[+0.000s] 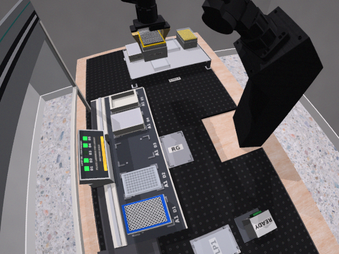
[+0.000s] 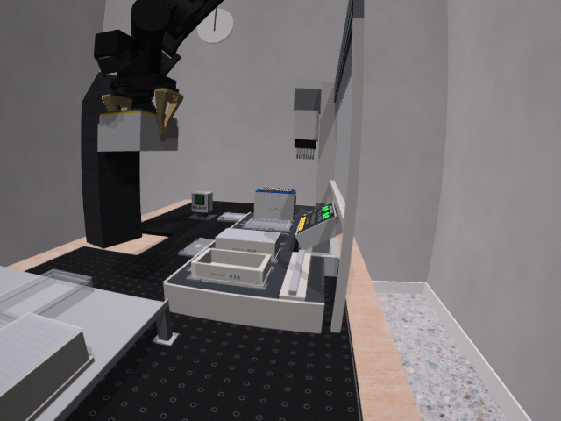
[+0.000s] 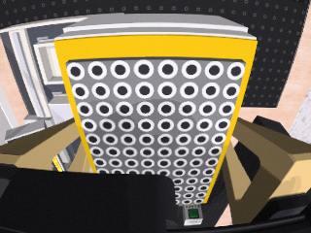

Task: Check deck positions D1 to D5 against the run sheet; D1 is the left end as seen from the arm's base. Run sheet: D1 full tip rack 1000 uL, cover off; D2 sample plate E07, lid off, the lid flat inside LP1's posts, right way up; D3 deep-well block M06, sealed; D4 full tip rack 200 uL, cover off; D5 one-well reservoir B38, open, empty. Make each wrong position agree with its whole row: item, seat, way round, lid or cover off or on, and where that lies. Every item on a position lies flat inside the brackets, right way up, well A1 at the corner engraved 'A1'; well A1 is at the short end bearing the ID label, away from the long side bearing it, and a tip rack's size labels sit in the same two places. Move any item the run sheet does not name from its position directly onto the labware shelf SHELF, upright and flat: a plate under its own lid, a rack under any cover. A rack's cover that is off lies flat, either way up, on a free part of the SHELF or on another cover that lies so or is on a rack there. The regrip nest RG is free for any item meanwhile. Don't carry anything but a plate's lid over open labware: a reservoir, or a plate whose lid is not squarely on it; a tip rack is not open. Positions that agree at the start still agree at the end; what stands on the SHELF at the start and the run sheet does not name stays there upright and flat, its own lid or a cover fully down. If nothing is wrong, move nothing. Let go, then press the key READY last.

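Black dotted matting covers the wooden bench between grey walls; the end effector grips a yellow-topped tip rack.

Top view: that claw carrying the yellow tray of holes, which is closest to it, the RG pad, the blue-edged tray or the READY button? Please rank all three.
Measured from the jaws, shut on the yellow-rimmed tip rack over the shelf:
1. RG nest, mid-deck, right of the numbered strip.
2. Blue-rimmed tip rack at D1, the strip's near end.
3. READY key, lower right, farthest.
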Robot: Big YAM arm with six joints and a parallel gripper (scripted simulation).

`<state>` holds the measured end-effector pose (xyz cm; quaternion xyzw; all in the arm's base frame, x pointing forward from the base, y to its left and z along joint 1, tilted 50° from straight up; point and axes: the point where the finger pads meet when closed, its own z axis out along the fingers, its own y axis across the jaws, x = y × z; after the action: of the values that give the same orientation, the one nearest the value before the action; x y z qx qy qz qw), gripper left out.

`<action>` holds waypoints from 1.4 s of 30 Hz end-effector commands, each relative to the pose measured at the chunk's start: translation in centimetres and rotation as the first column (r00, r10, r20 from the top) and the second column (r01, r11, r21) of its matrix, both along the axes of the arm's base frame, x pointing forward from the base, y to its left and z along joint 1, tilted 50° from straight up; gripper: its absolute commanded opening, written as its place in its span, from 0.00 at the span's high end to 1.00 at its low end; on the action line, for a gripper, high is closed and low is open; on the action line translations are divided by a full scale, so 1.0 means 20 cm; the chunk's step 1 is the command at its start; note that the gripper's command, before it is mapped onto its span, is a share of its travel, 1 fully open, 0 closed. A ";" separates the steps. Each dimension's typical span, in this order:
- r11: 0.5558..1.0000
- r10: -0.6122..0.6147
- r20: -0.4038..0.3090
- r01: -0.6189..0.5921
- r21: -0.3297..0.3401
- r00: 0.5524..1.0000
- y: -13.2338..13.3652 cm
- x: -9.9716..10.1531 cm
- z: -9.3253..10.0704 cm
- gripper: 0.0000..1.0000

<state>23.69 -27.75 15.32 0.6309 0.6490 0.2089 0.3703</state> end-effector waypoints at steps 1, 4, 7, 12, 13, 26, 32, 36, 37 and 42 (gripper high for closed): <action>0.999 0.003 -0.003 -0.003 -0.043 1.000 -0.14 -0.02 0.08 1.00; 0.999 0.002 -0.004 -0.003 -0.044 1.000 -0.22 -0.02 0.09 1.00; 0.999 0.002 -0.004 -0.002 -0.044 1.000 -0.27 -0.03 0.10 1.00; 0.998 0.022 -0.003 -0.023 -0.052 1.000 -0.20 -0.01 0.11 1.00; 0.999 0.008 0.000 -0.008 -0.048 1.000 -0.24 -0.01 0.10 1.00; 0.999 0.000 -0.004 0.000 -0.046 1.000 -0.54 -0.06 0.17 1.00; 0.999 -0.002 -0.004 0.002 -0.047 1.000 -0.69 -0.08 0.20 1.00; 0.999 -0.003 -0.004 0.002 -0.047 1.000 -0.79 -0.09 0.22 1.00; 0.999 -0.003 -0.004 0.003 -0.048 1.000 -0.81 -0.10 0.23 1.00; 0.999 -0.004 -0.004 0.004 -0.048 1.000 -0.91 -0.11 0.25 1.00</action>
<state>22.58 -44.05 18.86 0.6245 0.6551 0.2038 0.3731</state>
